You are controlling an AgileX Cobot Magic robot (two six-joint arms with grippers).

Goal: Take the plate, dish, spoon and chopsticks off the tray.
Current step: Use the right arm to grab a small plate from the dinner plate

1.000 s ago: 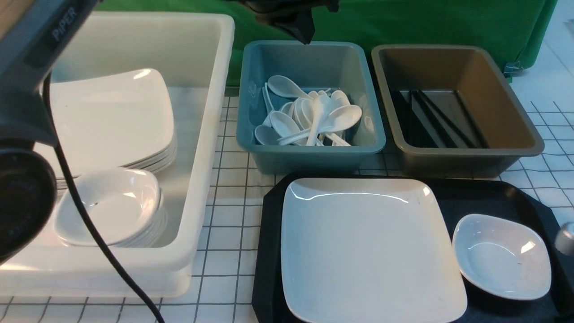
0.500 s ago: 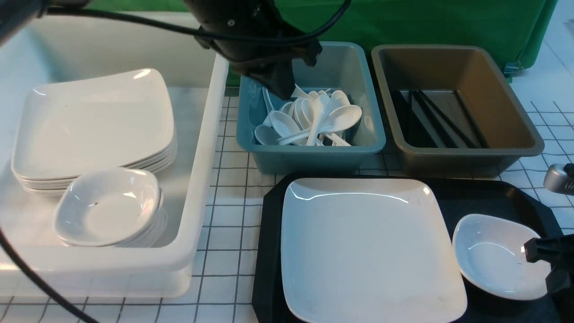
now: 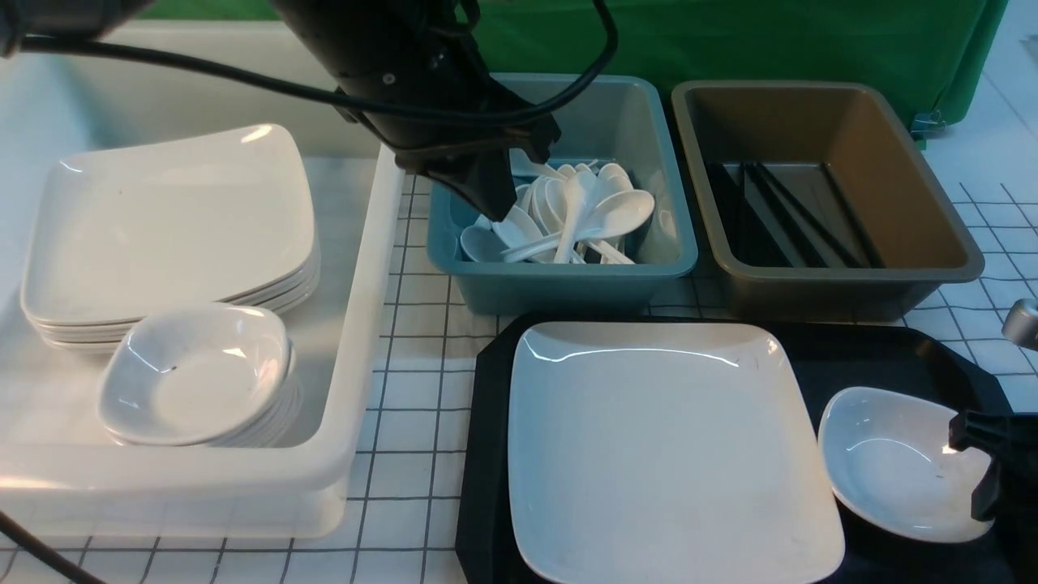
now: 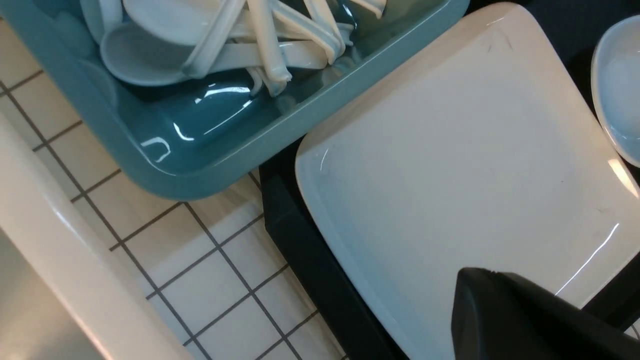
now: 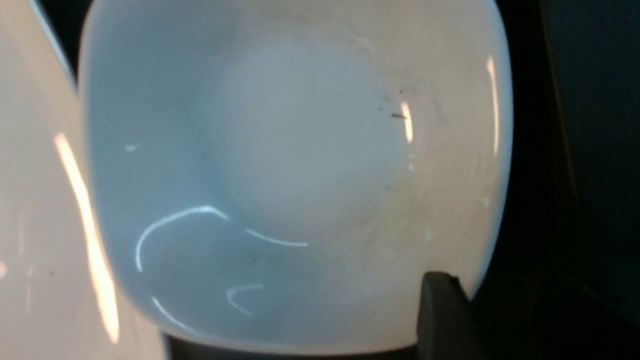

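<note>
The large white plate lies on the black tray, with the small white dish to its right. My right gripper stands open at the dish's right rim. In the right wrist view one of its fingers sits over the edge of the dish; the other is lost against the dark tray. My left gripper hangs shut and empty over the teal bin, its tip showing above the plate. No spoon or chopsticks show on the tray.
A teal bin behind the tray holds several white spoons. A brown bin to its right holds black chopsticks. The white tub on the left holds stacked plates and dishes. Checked cloth covers the table.
My left arm has swung in and come down over the teal bin toward the tray. My right gripper came in at the dish's right rim and its jaws opened.
</note>
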